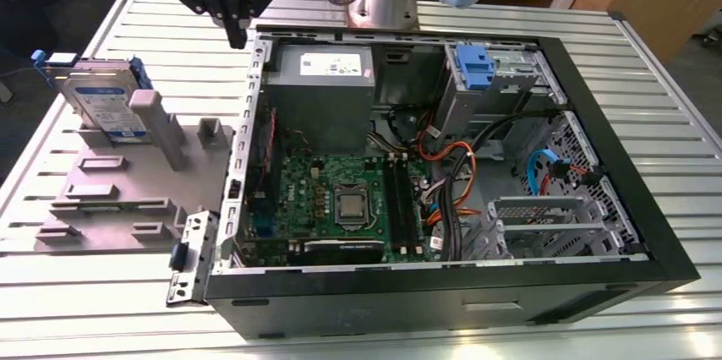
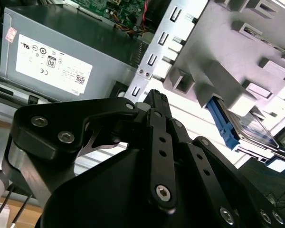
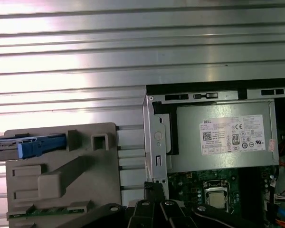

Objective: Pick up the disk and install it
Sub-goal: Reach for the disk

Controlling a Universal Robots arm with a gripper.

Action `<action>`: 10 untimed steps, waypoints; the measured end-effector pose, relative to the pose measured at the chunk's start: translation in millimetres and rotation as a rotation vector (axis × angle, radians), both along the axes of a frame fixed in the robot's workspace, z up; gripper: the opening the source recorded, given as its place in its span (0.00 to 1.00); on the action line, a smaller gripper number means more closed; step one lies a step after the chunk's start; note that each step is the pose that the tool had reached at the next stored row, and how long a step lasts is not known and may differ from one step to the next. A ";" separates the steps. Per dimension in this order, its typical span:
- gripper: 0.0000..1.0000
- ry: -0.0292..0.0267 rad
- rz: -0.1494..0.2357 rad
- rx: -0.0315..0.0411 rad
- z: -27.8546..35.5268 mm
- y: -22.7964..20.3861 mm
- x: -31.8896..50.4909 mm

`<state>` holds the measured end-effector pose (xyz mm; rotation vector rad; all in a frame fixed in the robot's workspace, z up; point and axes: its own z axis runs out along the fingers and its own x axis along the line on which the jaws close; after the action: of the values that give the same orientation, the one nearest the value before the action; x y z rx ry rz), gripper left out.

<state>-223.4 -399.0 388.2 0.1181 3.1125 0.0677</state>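
We see the black gripper (image 1: 237, 35) with its fingers pressed together on nothing, above the back corner of the open black computer case (image 1: 451, 305). The case holds a grey power-supply box (image 1: 321, 81) and a green motherboard (image 1: 338, 195). The silver-grey rectangular disk with blue rails (image 1: 100, 100) stands on edge in the grey plastic holder (image 1: 135, 187) beside the case.

The gripper (image 1: 235, 37) hung just outside a corner of the computer case (image 1: 451, 297). Below it, toward the exterior view's left, the disk (image 1: 104, 102) stood on edge in the stand (image 1: 124, 199) on the table (image 1: 113, 309). Toward the exterior view's right, the power supply (image 1: 319, 90) sat inside the case.
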 end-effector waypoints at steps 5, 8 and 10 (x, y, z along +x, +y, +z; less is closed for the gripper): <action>0.11 0.0000 0.000 0.0000 -0.5 0.0 -8.8; 0.11 -0.0001 0.000 0.0000 -0.7 0.0 -13.4; 0.11 0.0000 0.000 0.0000 -0.8 0.0 -16.1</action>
<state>-239.5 -399.0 387.4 0.1180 3.1125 0.0676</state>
